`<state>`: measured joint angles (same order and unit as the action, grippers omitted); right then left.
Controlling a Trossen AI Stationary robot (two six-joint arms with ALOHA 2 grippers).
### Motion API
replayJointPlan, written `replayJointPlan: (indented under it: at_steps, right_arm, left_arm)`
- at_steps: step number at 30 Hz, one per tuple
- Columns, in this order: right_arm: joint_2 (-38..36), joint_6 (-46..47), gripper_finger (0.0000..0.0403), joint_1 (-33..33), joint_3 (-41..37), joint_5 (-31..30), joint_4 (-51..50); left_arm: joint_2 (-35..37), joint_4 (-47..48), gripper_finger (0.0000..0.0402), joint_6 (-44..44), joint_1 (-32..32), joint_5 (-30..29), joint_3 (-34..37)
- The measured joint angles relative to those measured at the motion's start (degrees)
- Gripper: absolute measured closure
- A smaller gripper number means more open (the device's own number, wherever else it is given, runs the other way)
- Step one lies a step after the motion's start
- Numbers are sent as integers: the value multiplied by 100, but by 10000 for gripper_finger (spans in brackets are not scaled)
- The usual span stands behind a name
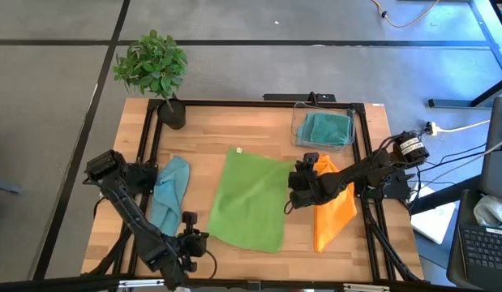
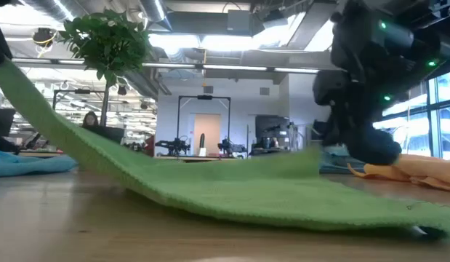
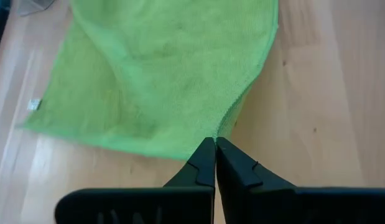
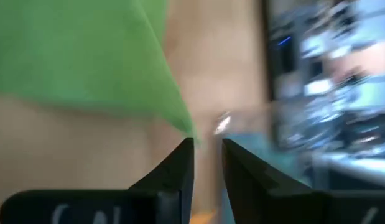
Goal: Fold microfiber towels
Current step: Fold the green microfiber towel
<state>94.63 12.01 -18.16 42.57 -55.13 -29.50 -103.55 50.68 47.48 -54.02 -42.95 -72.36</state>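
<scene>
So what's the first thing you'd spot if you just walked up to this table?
The big lime green towel, spread in the middle of the wooden table, with the left gripper pinching its near corner and the right gripper at its right edge. Next, the orange towel on the right and the leafy potted plant at the far left corner.

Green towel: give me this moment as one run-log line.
green towel spread mid-table | left gripper shut on its near corner | right gripper slightly open at far-right corner | orange towel beside right arm
</scene>
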Motion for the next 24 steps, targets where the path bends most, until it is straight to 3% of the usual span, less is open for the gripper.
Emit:
replayJointPlan:
  at_steps: [2, 7, 9, 14, 17, 22, 24]
  right_arm:
    - [0, 474, 319, 24, 0, 401, -345]
    - [0, 1103, 319, -17, 23, 599, -1104]
    - [-63, 1166, 319, -169, 120, 937, -1143]
    - [-469, 378, 319, -724, 415, 3659, 310]
    - [-625, 464, 319, -1104, 615, 4547, 821]
    - [-488, 568, 319, -1938, 694, 4704, 1953]
    - [-267, 422, 319, -2234, 662, 4433, 2429]
  left_arm:
    - [0, -23, 401, -1, -4, -37, 0]
    - [0, -21, 401, 0, 7, -49, 0]
    - [0, -27, 401, 7, 7, -47, 0]
    - [0, -36, 401, 39, 7, -50, 0]
    - [0, -50, 401, 39, 36, -105, 0]
    - [0, -162, 401, -14, 55, -331, 0]
    - [-2, -306, 401, -144, 71, -534, 0]
